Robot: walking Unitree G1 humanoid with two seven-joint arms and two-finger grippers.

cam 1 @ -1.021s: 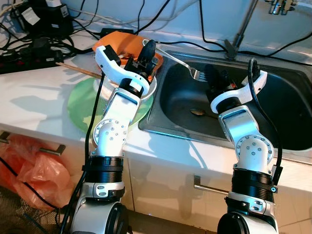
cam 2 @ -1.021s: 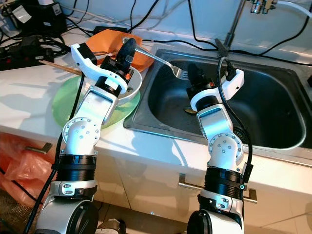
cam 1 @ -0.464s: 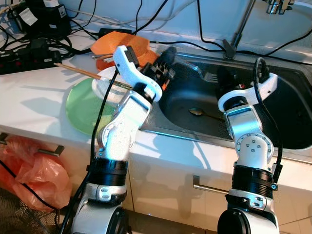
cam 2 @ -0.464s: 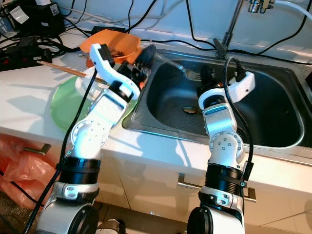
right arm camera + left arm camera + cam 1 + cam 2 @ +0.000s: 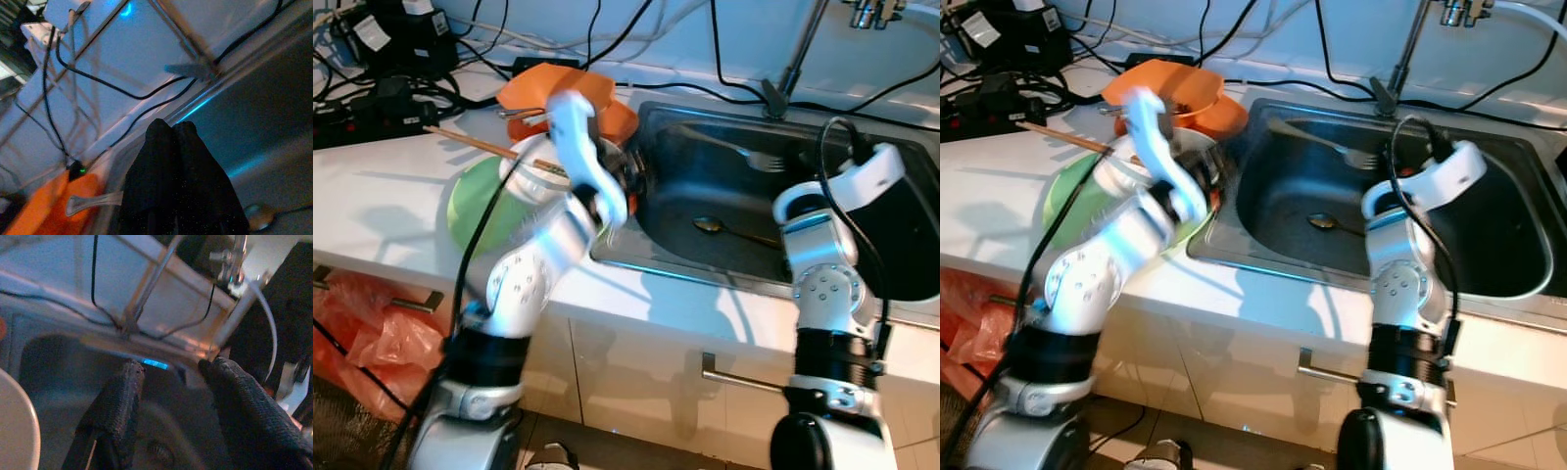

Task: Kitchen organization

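One spoon is lying in the sink. I am holding my left hand open and empty at the sink's left rim, beside one white bowl. I am keeping my right hand closed on one fork. One green plate is sitting on the tabletop.

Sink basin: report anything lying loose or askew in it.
A fork is held slanted over the sink, tines toward the right hand. A spoon lies loose on the basin floor. The right hand holds the fork.
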